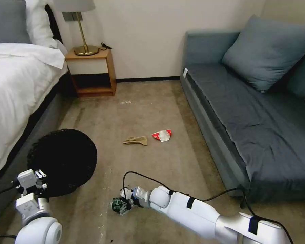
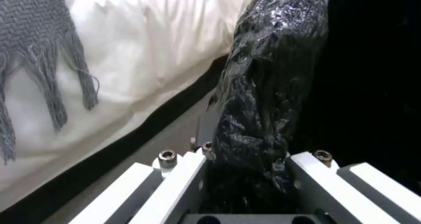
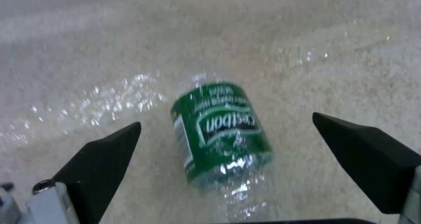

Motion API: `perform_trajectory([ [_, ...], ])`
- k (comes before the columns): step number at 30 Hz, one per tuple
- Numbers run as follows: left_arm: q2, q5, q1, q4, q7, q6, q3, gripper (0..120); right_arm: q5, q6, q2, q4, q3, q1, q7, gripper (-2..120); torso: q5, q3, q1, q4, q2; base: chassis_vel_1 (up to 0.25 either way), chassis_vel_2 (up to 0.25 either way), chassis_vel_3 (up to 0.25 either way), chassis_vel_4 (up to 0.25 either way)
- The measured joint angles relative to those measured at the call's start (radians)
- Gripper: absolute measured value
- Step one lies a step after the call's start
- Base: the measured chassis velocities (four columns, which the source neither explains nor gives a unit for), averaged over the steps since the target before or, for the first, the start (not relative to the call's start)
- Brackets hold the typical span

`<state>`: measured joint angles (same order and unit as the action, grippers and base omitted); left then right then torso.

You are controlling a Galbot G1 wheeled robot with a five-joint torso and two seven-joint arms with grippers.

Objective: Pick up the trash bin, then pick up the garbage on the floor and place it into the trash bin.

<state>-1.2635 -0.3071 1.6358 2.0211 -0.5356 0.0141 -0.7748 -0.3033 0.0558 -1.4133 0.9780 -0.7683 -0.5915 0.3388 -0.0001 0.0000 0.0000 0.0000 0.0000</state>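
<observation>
Pinching bag-lined trash bin (image 1: 62,161) rim with my left tool (image 2: 248,171), bin hanging beside bed (image 1: 17,84). Reaching my right tool (image 3: 226,132) low over carpet, fingers (image 3: 105,151) spread either side of green-label bottle (image 3: 219,132). Tan paper (image 1: 136,140) and red-white wrapper (image 1: 162,135) lying farther ahead.

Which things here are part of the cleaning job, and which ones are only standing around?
Part of the job:
trash bin, held by the left hand
bottle, between the open right hand's fingers
tan paper
red-and-white wrapper

Only standing around:
bed
sofa
nightstand
lamp
</observation>
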Motion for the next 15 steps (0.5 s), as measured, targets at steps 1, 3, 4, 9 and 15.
perform_trajectory([
  [1,-0.002,0.000,0.002,0.001,0.000,0.000,0.000,4,0.010,-0.007,-0.008,-0.018,-0.005,0.001,0.000,100,0.0001,0.000,0.000,-0.0001,0.000,0.000,0.000,0.000,0.000],
  [3,-0.003,-0.001,0.004,0.004,0.000,0.000,-0.001,4,0.026,-0.020,-0.019,-0.052,-0.011,0.002,0.000,100,0.0000,0.000,0.000,0.0000,0.000,0.000,0.000,0.000,0.000],
  [4,-0.003,-0.002,0.005,0.005,0.000,0.000,-0.001,4,0.037,-0.030,-0.027,-0.075,-0.015,0.004,0.001,100,0.0001,0.000,0.000,0.0000,0.000,0.000,0.000,0.000,0.000],
  [9,-0.005,-0.009,0.008,0.006,0.001,-0.001,-0.001,4,0.081,-0.070,-0.063,-0.161,-0.009,0.008,0.009,96,0.0000,0.000,0.000,0.0000,0.000,0.000,0.000,0.000,0.000],
  [15,-0.003,-0.022,0.013,0.006,0.002,-0.004,-0.002,4,0.106,-0.086,-0.068,-0.190,0.011,0.006,0.026,76,0.0001,0.000,0.000,0.0000,0.000,0.000,0.000,0.000,0.000],
])
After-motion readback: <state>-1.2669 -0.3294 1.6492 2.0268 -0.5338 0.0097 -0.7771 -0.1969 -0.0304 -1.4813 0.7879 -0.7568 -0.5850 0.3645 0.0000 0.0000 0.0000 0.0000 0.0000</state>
